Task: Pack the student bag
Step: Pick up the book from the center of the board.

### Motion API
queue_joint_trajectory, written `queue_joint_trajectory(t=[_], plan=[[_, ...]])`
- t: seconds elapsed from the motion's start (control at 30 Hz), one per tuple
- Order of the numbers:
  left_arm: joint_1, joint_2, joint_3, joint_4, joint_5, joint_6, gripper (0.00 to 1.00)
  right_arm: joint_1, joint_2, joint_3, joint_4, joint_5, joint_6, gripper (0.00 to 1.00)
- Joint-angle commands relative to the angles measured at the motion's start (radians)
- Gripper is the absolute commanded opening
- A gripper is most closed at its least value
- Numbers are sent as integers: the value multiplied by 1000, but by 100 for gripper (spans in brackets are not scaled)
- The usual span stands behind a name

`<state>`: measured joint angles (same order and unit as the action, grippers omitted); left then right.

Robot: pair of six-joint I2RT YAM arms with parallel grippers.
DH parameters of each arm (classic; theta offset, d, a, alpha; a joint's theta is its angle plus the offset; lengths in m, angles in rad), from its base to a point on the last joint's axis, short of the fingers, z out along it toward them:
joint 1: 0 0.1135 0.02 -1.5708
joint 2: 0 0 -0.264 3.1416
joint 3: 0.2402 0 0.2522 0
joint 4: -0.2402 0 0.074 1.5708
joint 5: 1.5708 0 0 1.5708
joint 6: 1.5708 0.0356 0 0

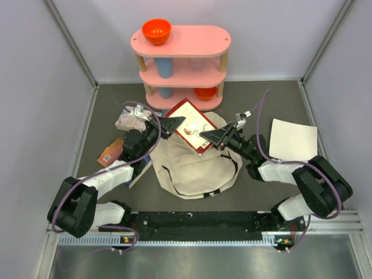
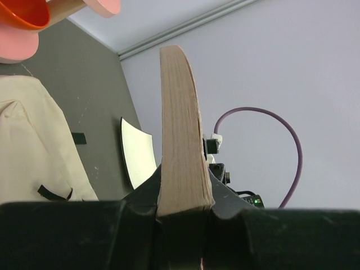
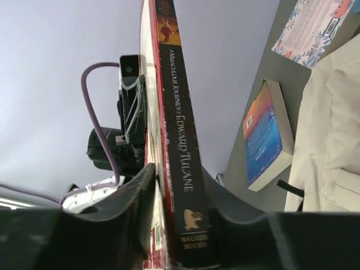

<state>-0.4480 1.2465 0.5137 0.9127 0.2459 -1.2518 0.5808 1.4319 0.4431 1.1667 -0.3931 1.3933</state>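
Over the grey table (image 1: 104,110), above the student bag (image 1: 192,171) — left pincer (image 1: 174,124) clamped on the book (image 1: 190,123), right pincer around it but not yet closed.

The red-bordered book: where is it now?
Top view, centre: the book is held up between the left gripper and right gripper, over the far edge of the student bag, in front of the pink shelf.

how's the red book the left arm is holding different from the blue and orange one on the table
The red-bordered book is up in the air over the student bag, clamped by the left hand, with the right hand around the opposite edge but not yet closed. The blue and orange book lies flat on the table beside the bag, untouched. Covers differ: white with a red border versus blue fading to orange. Both are closed.
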Motion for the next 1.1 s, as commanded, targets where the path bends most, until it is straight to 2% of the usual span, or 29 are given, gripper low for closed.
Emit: queue_joint_trajectory(t=[0.0, 0.07, 0.1, 0.13, 0.33, 0.4, 0.5, 0.53, 0.57, 0.6, 0.67, 0.7, 0.77, 0.8, 0.87, 0.9, 0.93, 1.0, 1.03, 1.07], plan=[[-6, -9, 5, 92, -23, 2, 0, 16, 5, 46, 151, -26, -2, 37], [-9, -2, 6, 98, -23, 0, 0, 19, 5, 46, 152, -23, -2, 38], [-11, 1, 5, 104, -31, -1, 0, 22, 5, 46, 152, -21, -1, 47], [-12, -2, 3, 104, -34, -1, 0, 24, 4, 48, 154, -18, -2, 48], [-15, -1, 6, 107, -42, 6, 0, 48, -11, 59, 143, -3, -8, 45], [-15, -2, 12, 94, -40, 14, 0, 62, -22, 57, 120, 16, -17, 41], [-17, -2, 16, 97, -33, 23, 0, 76, -37, 45, 110, 39, -33, 28], [-18, -4, 20, 94, -31, 28, 0, 76, -41, 43, 105, 42, -34, 22], [-20, -4, 22, 84, -24, 28, 0, 76, -47, 42, 102, 51, -40, 9], [-20, -5, 22, 78, -19, 34, 0, 76, -50, 43, 91, 54, -45, 1], [-21, -7, 31, 42, 18, 60, 2, 74, -70, 49, 67, 54, -69, 0], [-21, -7, 42, 26, 35, 78, 13, 74, -83, 54, 13, 56, -82, 0], [-21, -24, 48, -68, 76, 150, 49, 74, -120, 57, -63, 75, -138, 0], [-21, -35, 55, -124, 81, 182, 72, 74, -173, 55, -149, 88, -163, 0], [-21, -82, 68, -240, 78, 297, 95, 76, -235, 58, -287, 146, -239, 0], [-21, -99, 83, -370, 64, 336, 98, 74, -316, 72, -365, 177, -273, 0], [-21, -132, 94, -440, 47, 374, 98, 73, -353, 81, -559, 245, -305, 0], [-21, -160, 121, -614, -8, 484, 99, 74, -433, 120, -759, 339, -394, 0], [-21, -186, 129, -671, -28, 517, 98, 74, -500, 132, -936, 453, -414, 0], [-21, -194, 135, -708, -43, 578, 98, 74, -528, 141, -1023, 508, -437, 0]])
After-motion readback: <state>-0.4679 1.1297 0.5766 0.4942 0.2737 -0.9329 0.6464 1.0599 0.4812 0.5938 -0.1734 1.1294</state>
